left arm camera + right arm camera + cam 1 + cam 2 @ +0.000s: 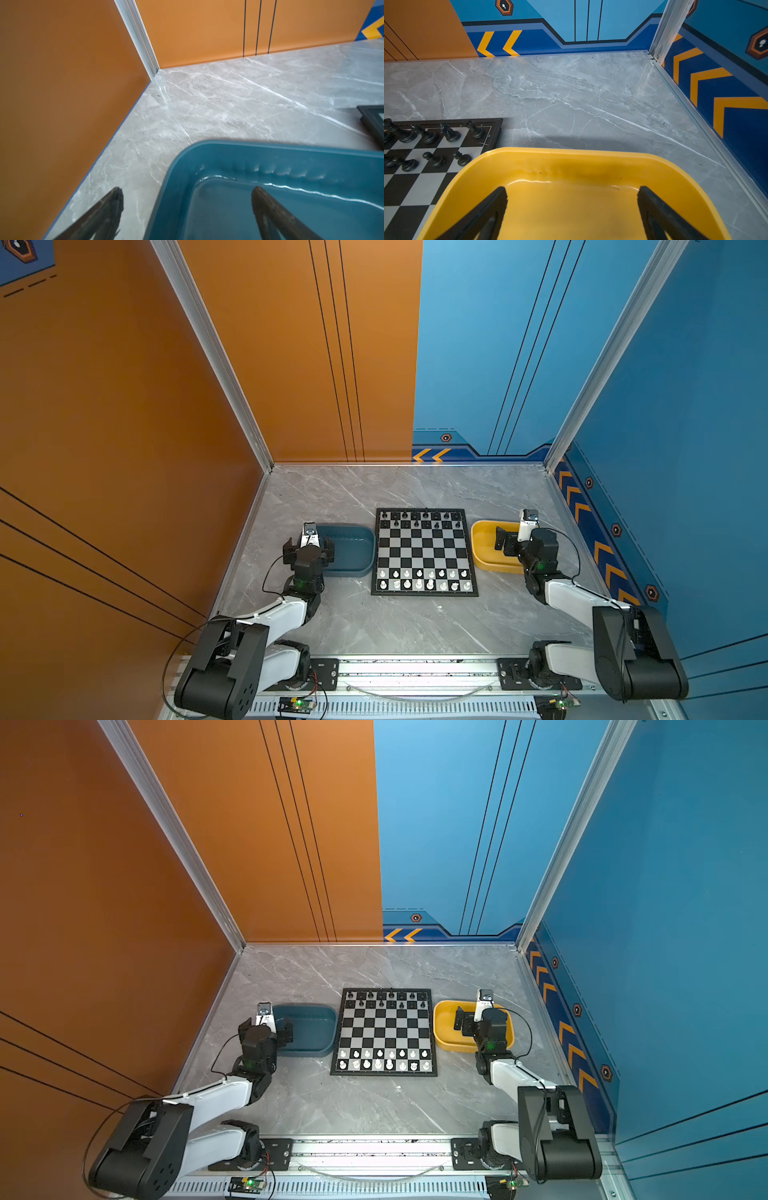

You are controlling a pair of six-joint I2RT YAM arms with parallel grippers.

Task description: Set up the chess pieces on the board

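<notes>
left gripper (187,189) released, empty | right gripper (572,188) released, empty | chess pieces (418,584) seemingly all on board (424,549)

Partly under the left claw (187,189), the teal tray (270,162) is smooth glossy plastic; the yellow tray (571,164) under the right claw (571,188) likewise. Marble-look tabletop (571,93), polished. Black chessmen (450,133), glossy.
</notes>
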